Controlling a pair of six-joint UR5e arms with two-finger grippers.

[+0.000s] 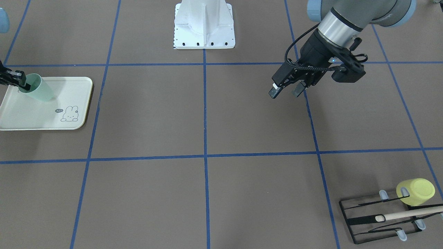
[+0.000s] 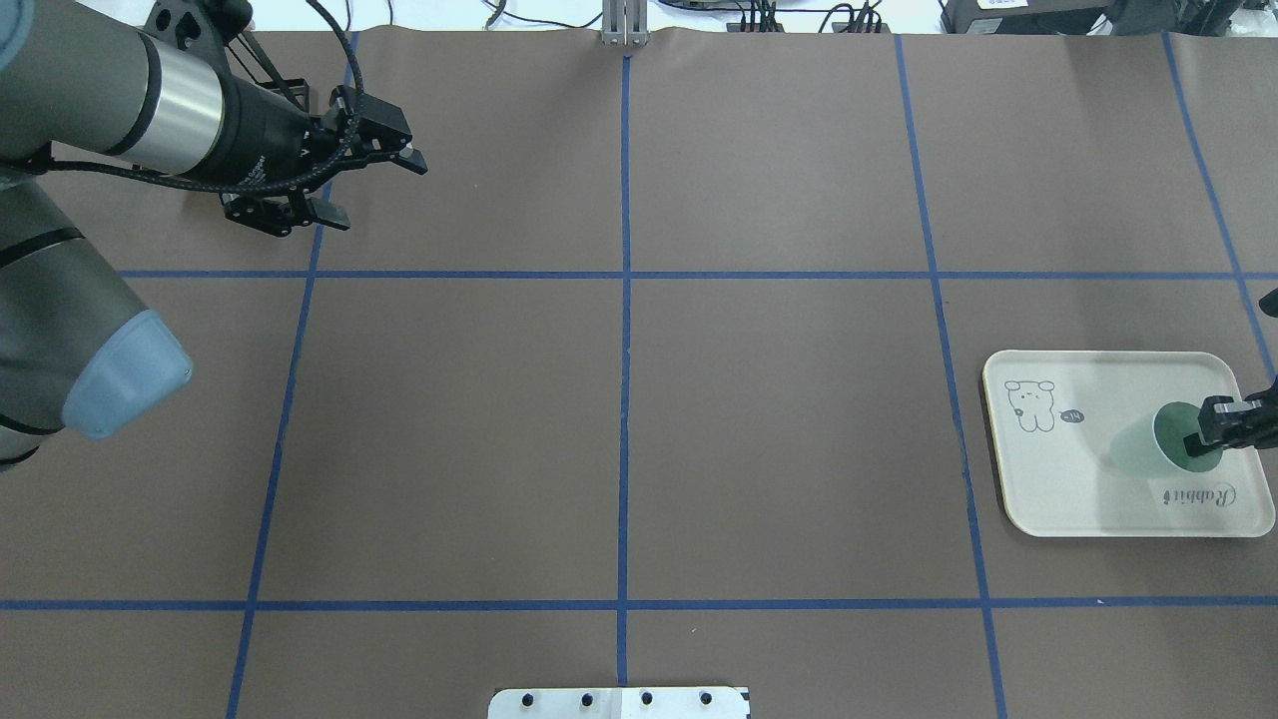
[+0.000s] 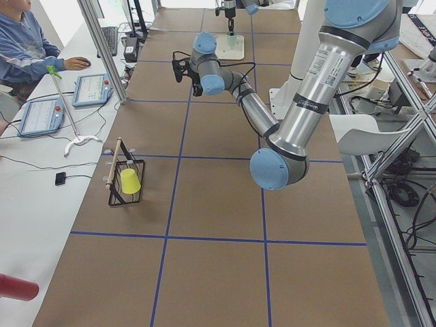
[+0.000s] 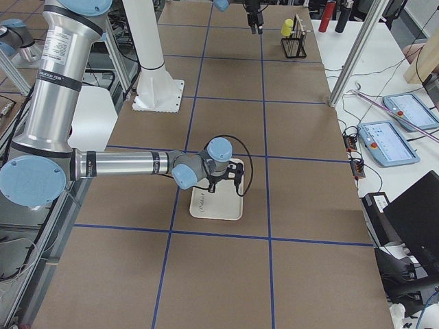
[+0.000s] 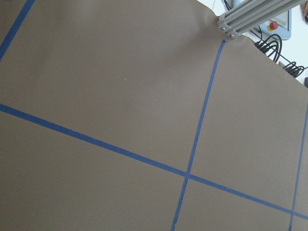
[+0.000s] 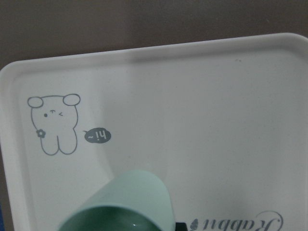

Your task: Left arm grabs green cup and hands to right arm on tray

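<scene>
Pale green cup (image 1: 41, 91), cream bunny-print tray (image 1: 31, 116), brown blue-gridded table (image 1: 155, 114), yellow cup (image 1: 418, 191)

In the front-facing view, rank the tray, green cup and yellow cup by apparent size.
1. tray, clearly largest.
2 and 3, unranked: green cup and yellow cup look about alike, and the yellow one seems nearer the camera.

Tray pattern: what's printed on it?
The tray is cream-white with a line-drawn bunny and "Rabbit" script; best in right wrist view.
</scene>
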